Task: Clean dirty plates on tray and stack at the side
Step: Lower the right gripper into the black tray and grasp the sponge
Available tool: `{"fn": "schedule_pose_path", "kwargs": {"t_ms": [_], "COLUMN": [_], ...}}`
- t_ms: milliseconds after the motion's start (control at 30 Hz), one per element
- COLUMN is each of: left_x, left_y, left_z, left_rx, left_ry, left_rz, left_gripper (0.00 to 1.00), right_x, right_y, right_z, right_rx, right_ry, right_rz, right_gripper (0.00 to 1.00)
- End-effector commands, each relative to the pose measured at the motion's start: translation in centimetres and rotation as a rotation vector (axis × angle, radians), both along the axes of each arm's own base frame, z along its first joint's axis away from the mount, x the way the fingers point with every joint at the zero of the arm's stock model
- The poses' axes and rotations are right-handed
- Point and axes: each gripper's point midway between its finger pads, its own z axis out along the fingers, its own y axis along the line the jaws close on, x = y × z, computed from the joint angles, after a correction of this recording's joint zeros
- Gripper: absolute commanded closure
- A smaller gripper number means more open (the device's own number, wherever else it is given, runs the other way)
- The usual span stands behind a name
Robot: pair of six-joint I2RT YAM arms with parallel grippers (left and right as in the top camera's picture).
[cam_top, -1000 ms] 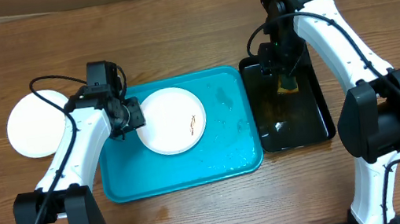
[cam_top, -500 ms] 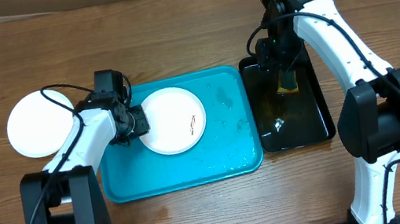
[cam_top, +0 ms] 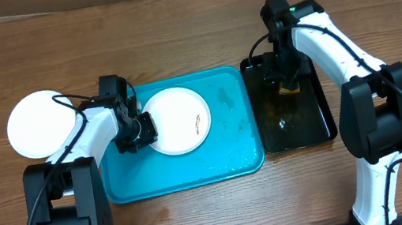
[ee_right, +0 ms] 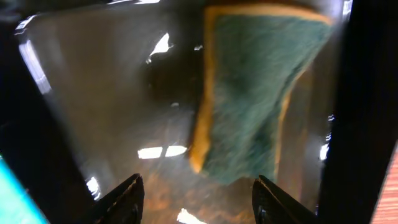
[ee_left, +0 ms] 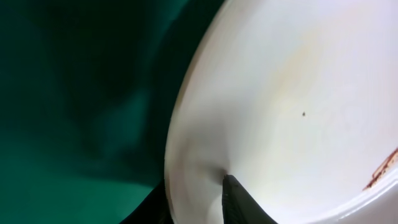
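Straddling the smeared plate [cam_top: 178, 120] at its 9 o'clock rim on the turquoise tray [cam_top: 194, 173], the left jaws may be clamped or not; I cannot tell. One white plate [cam_top: 37, 125] sits aside on the worktop at the tray's 9 o'clock, and the right jaws gape above the sponge [ee_right: 261, 93] at 3 o'clock, so wiping and stacking remain.

The wooden counter [cam_top: 174, 37] carries a turquoise tray [cam_top: 230, 148] near its middle. A smaller glossy black tray [cam_top: 299, 126] lies just beside it at 3 o'clock. A white plate [cam_top: 37, 125] rests directly on the wood at the turquoise tray's 9 o'clock, apart from it.
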Motion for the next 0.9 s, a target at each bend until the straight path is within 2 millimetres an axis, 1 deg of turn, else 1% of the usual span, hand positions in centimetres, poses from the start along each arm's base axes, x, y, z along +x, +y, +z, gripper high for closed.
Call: {"fn": "schedule_pose_path", "kwargs": {"t_ms": [0,133,233,333,367,400,467,500,633,667,700,733,767,800,867], "left_x": [-1.2,-1.3,-1.3,-1.4,-1.3,-1.3,-1.3,-1.3,-1.3,-1.3,-1.3,-1.3,-1.4,-1.3,-1.3], "left_y": [-0.8,-0.8,-0.8,-0.8,-0.8,-0.8,-0.8,-0.8,-0.8,-0.8,-0.8,-0.8,-0.7,-0.7,-0.7], "left_z": [-0.8,-0.8,-0.8,-0.8,-0.8,-0.8,-0.8,-0.8,-0.8,-0.8,-0.8,-0.8,-0.8,-0.8,-0.8], "left_rx": [-0.056,-0.055,-0.055,-0.055,-0.055,-0.055,-0.055,-0.055,-0.055,-0.055,-0.055,-0.055,-0.054,-0.055,-0.055], "left_ry": [0.066,0.072,0.072,0.072,0.071,0.071,0.071,0.071,0.071,0.071,0.071,0.071,0.072,0.072,0.072], "left_rz": [0.015,0.015,0.015,0.015,0.015,0.015,0.015,0.015,0.015,0.015,0.015,0.015,0.015,0.015,0.015], "left_gripper": [0.73,0.73,0.72,0.72,0.73,0.72,0.72,0.72,0.72,0.71,0.7,0.67,0.63,0.59,0.56], "right_x": [0.3,0.1,-0.5,-1.0,-1.2,-1.2,-1.3,-1.4,-1.2,-1.1,-0.9,-0.7,-0.6,-0.4,0.0], "right_y": [-2.0,-2.1,-2.3,-2.4,-2.4,-2.4,-2.5,-2.5,-2.4,-2.4,-2.4,-2.3,-2.3,-2.2,-2.1], "right_z": [0.1,-1.1,-2.7,-3.5,-3.7,-3.9,-3.9,-3.9,-3.5,-3.2,-2.8,-2.3,-1.9,-1.3,-0.5], "right_rx": [-0.109,-0.113,-0.115,-0.118,-0.119,-0.119,-0.12,-0.12,-0.12,-0.12,-0.12,-0.119,-0.119,-0.118,-0.116], "right_ry": [-0.052,-0.052,-0.047,-0.035,-0.033,-0.031,-0.03,-0.027,-0.025,-0.026,-0.027,-0.027,-0.027,-0.03,-0.038], "right_rz": [-0.079,-0.093,-0.095,-0.095,-0.094,-0.094,-0.093,-0.093,-0.049,-0.04,-0.034,-0.022,-0.021,-0.021,-0.022], "right_gripper": [0.43,0.43,0.43,0.44,0.48,0.62,0.96,0.96,0.96,0.89,0.78,0.64,0.56,0.5,0.46]}}
